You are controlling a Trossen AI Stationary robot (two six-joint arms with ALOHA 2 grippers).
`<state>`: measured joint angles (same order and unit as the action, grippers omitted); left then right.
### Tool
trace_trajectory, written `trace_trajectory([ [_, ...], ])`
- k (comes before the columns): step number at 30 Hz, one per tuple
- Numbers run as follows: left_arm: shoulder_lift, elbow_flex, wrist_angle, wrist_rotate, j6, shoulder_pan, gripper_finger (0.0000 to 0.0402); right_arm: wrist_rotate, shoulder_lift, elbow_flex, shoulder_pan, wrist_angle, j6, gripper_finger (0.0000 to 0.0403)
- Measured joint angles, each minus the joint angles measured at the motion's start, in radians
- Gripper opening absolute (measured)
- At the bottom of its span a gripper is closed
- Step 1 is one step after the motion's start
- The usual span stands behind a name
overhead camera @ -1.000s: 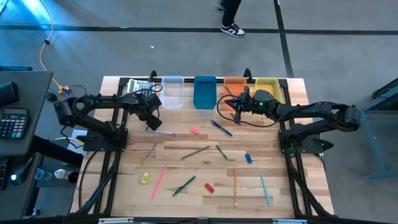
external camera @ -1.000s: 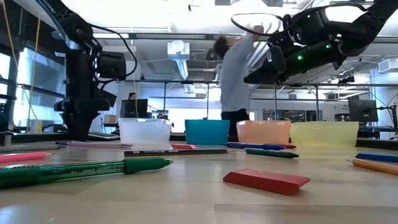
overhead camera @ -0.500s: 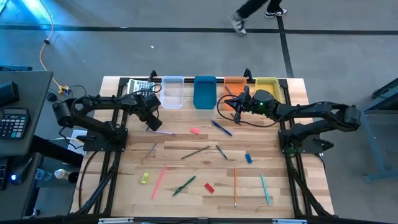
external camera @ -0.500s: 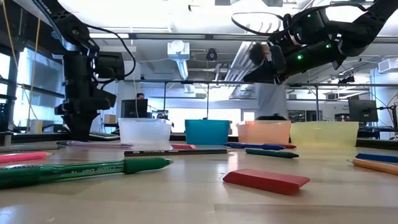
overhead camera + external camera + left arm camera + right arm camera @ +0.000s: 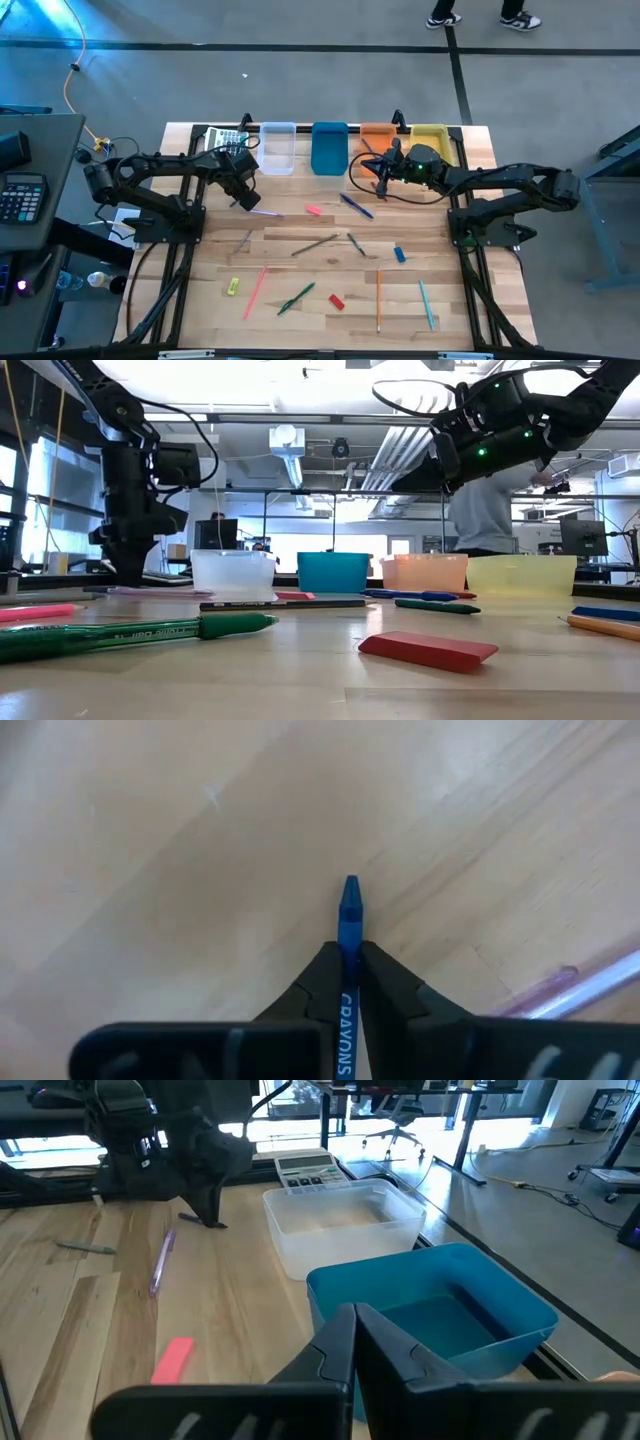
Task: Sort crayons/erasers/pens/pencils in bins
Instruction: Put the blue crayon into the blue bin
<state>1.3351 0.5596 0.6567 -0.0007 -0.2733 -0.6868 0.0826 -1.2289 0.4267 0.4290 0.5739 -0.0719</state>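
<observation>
My left gripper [image 5: 241,201] points down at the table in front of the clear bin [image 5: 278,148] and is shut on a blue crayon [image 5: 350,915]. The crayon's tip sticks out past the fingertips in the left wrist view. In the high view the gripper hides all but one end of the crayon. My right gripper [image 5: 352,1325] hangs shut and holds nothing, in the air in front of the orange bin [image 5: 375,135] and aimed toward the blue bin [image 5: 440,1305]. The yellow bin [image 5: 432,140] stands at the far right of the row. My left gripper pinches the blue crayon between its two fingers, on the crayon's two long sides [image 5: 348,955] just behind the pointed tip. The fingers come from above and lie across it. The crayon lies flat along the wooden table top, its printed label showing between the fingers.
Loose on the table are a purple pen [image 5: 264,212], a pink eraser [image 5: 314,210], a blue pen [image 5: 356,206], a blue eraser [image 5: 400,254], a yellow eraser [image 5: 233,287], a red eraser [image 5: 336,300] and several pens and pencils. A calculator [image 5: 225,138] sits left of the clear bin. A person stands beyond the table.
My left gripper has stayed where it was and shut its fingers. My right arm has kept still. A person has walked to the right behind the table.
</observation>
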Motion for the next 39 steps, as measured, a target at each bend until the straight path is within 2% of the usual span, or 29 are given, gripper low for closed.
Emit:
trace_trajectory([
  [11, -0.089, 0.017, 0.016, 0.035, -0.004, 0.014, 0.0007, 0.000, 0.000, 0.000, 0.000, 0.000, 0.000, 0.0000],
  [19, -0.246, 0.018, -0.044, 0.102, -0.031, 0.092, 0.0007, 0.000, 0.000, 0.000, 0.000, 0.000, 0.000, 0.0000],
  [25, -0.336, 0.019, -0.256, 0.105, -0.067, 0.158, 0.0007, 0.000, 0.000, 0.000, 0.001, 0.000, 0.000, 0.0000],
  [29, -0.330, 0.019, -0.468, 0.079, -0.074, 0.188, 0.0007, 0.000, 0.000, 0.000, 0.001, 0.000, 0.000, 0.0000],
  [36, -0.201, 0.022, -0.835, 0.071, -0.039, 0.195, 0.0007, 0.000, 0.000, 0.000, 0.001, 0.014, 0.000, 0.0000],
  [39, -0.111, 0.075, -0.868, 0.071, -0.002, 0.178, 0.0007, 0.000, 0.000, 0.000, 0.000, 0.019, 0.001, 0.0000],
])
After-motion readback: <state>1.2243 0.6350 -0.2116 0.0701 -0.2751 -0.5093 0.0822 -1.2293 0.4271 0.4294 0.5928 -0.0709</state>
